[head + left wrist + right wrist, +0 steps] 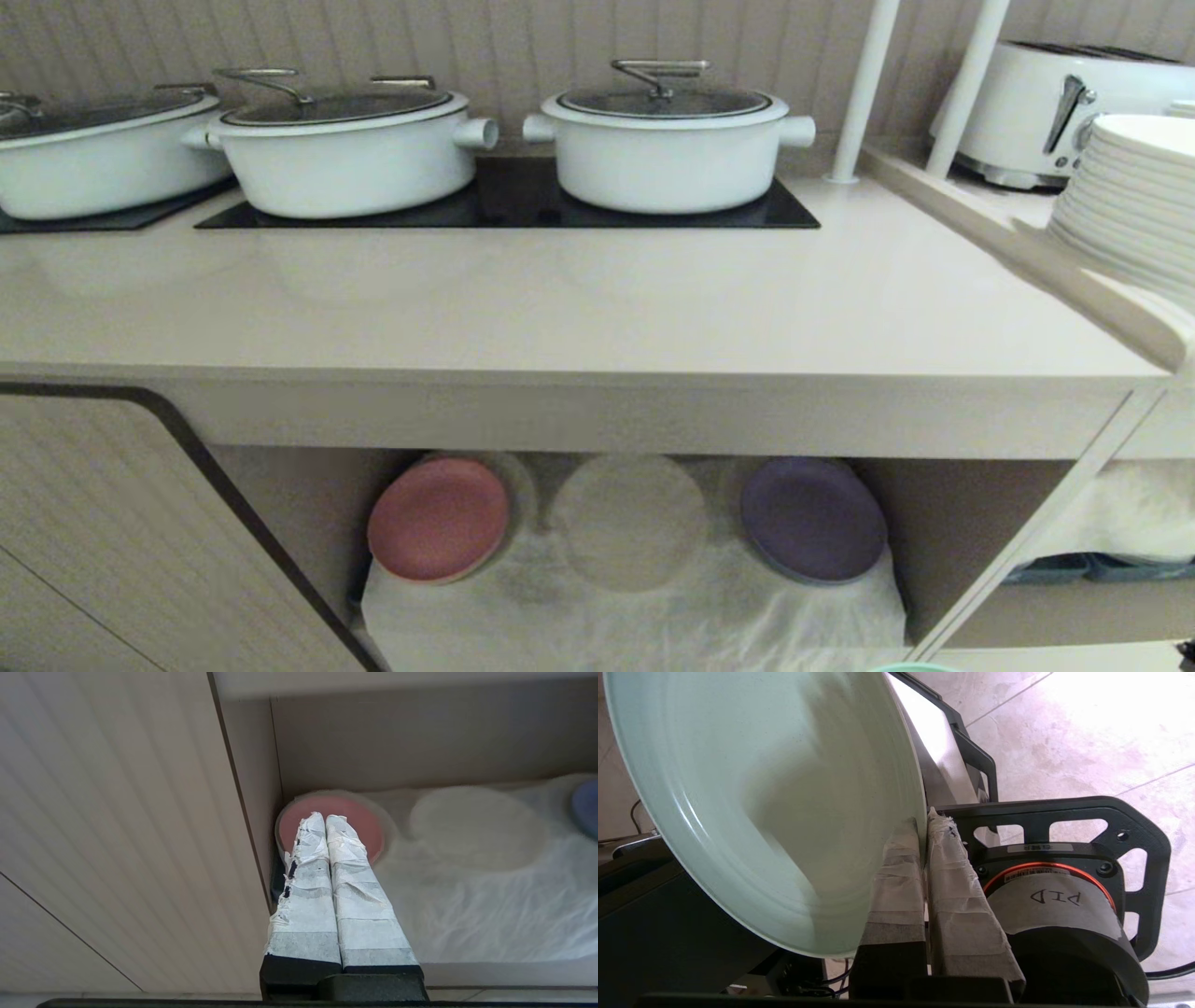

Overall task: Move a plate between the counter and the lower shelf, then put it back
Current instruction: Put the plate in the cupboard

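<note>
The right gripper pinches the plate by its rim, tilted, likely to clear the counter; the left gripper idles closed, empty.

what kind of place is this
Probably a kitchen or buffet serving counter: white lidded pots stand on black hob panels set into a beige counter, with a stack of white plates and a toaster alongside.

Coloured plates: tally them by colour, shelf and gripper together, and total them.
Pink plate on the lower shelf: 1
Purple plate on the shelf: 1
Mint-green plate in the right gripper: 1
Total: 3
</note>
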Controlling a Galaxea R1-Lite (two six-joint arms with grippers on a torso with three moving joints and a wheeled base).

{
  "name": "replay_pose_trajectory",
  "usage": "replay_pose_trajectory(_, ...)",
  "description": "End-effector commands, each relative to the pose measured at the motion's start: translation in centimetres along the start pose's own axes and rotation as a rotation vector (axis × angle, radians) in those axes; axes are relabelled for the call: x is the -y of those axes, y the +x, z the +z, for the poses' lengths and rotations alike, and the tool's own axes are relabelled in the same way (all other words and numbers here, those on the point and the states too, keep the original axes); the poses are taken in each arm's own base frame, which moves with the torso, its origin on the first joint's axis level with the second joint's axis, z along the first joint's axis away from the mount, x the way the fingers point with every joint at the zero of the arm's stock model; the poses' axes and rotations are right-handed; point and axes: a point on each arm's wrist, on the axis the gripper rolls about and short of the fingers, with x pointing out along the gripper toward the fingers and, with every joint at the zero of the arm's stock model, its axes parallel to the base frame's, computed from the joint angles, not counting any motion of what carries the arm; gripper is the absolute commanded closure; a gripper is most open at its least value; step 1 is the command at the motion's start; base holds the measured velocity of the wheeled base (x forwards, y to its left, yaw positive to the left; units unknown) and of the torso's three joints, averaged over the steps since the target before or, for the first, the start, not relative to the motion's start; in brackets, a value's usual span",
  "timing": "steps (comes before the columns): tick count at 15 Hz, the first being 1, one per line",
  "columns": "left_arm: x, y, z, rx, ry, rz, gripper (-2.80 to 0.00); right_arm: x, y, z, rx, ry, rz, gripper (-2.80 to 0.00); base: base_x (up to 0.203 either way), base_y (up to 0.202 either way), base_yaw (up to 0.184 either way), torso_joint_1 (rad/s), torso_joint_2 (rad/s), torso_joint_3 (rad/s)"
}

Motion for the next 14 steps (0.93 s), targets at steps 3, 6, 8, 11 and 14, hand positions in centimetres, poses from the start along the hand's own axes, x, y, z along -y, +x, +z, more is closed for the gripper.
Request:
replay_pose_trajectory(3, 0.0, 0.0, 0.0, 0.0, 0.001, 0.0, 0.0, 0.04, 0.08, -0.1, -0.011, 0.003, 0.007, 0.0, 0.0, 0.0, 0.0, -0.204, 0.49, 0.283)
replay_pose_trajectory(6, 0.0, 0.0, 0.0, 0.0, 0.001, 0.0, 0.0, 0.04, 0.1, -0.1, -0.014, 0.003, 0.008, 0.0, 0.0, 0.0, 0.0, -0.187, 0.47, 0.29)
replay_pose_trajectory(8, 0.0, 0.0, 0.0, 0.0, 0.001, 0.0, 0.0, 0.03, 0.11, -0.09, -0.015, 0.003, 0.007, 0.0, 0.0, 0.0, 0.0, -0.172, 0.46, 0.292)
replay_pose_trajectory(11, 0.0, 0.0, 0.01, 0.002, 0.001, 0.0, 0.0, 0.03, 0.11, -0.09, -0.015, 0.003, 0.007, 0.0, 0.0, 0.0, 0.0, -0.165, 0.46, 0.308)
replay_pose_trajectory(14, 0.0, 0.0, 0.01, 0.002, 0.001, 0.0, 0.0, 0.04, 0.1, -0.1, -0.014, 0.003, 0.008, 0.0, 0.0, 0.0, 0.0, -0.137, 0.46, 0.314)
